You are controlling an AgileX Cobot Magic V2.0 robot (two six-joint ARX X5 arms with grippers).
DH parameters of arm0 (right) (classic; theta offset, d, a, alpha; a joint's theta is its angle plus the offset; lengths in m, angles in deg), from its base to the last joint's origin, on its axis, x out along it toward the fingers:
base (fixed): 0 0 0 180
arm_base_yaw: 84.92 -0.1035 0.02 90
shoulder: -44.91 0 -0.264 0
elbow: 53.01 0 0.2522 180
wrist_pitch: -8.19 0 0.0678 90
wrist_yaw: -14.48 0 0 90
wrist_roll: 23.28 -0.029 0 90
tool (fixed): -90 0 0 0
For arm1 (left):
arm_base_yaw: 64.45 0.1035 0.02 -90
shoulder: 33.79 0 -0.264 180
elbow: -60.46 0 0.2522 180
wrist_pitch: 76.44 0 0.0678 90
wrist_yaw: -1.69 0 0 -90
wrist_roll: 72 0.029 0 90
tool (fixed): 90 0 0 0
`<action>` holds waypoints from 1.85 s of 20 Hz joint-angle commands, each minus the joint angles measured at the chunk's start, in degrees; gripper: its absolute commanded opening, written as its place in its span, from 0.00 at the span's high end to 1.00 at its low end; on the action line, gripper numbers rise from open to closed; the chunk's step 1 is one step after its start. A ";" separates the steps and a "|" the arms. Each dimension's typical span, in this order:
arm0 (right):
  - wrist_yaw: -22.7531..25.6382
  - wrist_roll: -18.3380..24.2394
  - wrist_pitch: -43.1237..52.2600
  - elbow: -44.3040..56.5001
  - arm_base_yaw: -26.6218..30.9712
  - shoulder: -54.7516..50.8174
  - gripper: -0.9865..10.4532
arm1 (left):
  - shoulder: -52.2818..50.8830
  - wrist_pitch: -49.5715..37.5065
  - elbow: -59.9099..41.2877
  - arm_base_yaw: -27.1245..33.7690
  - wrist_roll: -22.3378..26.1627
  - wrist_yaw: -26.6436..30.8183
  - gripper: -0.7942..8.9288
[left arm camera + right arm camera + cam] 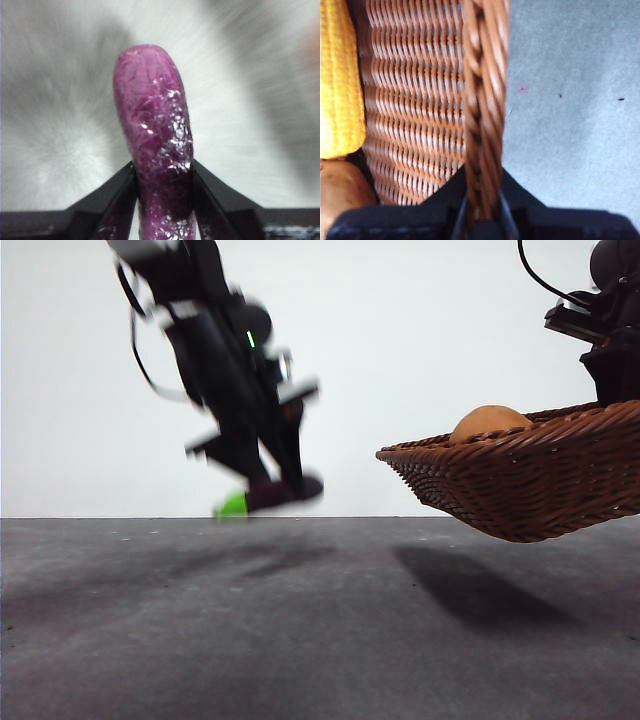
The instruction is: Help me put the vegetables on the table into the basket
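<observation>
the left gripper is clamping the eggplant in the air, left of the basket — which the right gripper is pinching by its rim, holding corn and potato. carrying it rightward above the rim before releasing — that is probably the key.

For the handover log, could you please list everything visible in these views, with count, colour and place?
eggplant: one, dark purple with a green stem end, in the air above the table, clamped in the left gripper
corn cob: one, yellow, inside the basket
potato: one, orange-brown, inside the basket beside the corn cob
basket: one, brown wicker, lifted off the table and tilted
table: one, dark grey
left gripper: one, black, shut on the eggplant
right gripper: one, black, shut on the basket's braided rim
</observation>
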 commanded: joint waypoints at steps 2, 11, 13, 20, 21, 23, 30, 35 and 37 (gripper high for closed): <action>-0.90 -0.17 0.48 -0.02 -0.28 -0.20 0.92 | -10.71 1.18 0.11 0.04 -0.55 -8.39 0.93; -4.11 -3.72 5.22 0.00 -9.64 -0.20 0.92 | -12.00 -3.58 0.09 -9.18 -11.65 -17.92 0.92; -4.11 -3.80 5.44 0.07 -11.89 -0.20 0.92 | -9.86 -4.00 0.07 -9.40 -13.20 -17.84 0.92; -4.33 -3.96 6.03 0.20 -15.12 -0.17 0.92 | -8.22 -3.93 0.09 -9.70 -15.34 -18.05 0.33; -4.31 -3.96 5.97 0.20 -15.10 -0.17 0.92 | -8.22 -4.50 0.09 -9.70 -15.34 -18.10 0.33; -4.31 -3.93 6.03 0.20 -15.10 -0.17 0.92 | -8.35 -6.16 0.09 -9.31 -16.26 -19.76 0.33; -3.41 -7.43 12.79 0.17 -9.51 -0.09 0.92 | -24.24 4.74 0.09 -3.48 -3.23 -25.03 0.92; -3.96 -4.90 15.50 -1.38 -3.78 4.24 0.92 | -40.85 18.84 0.09 -3.43 4.83 -19.69 0.92; -5.81 -2.80 13.66 -3.98 -2.05 8.28 0.92 | -44.78 22.14 0.09 -4.22 5.42 -18.71 0.92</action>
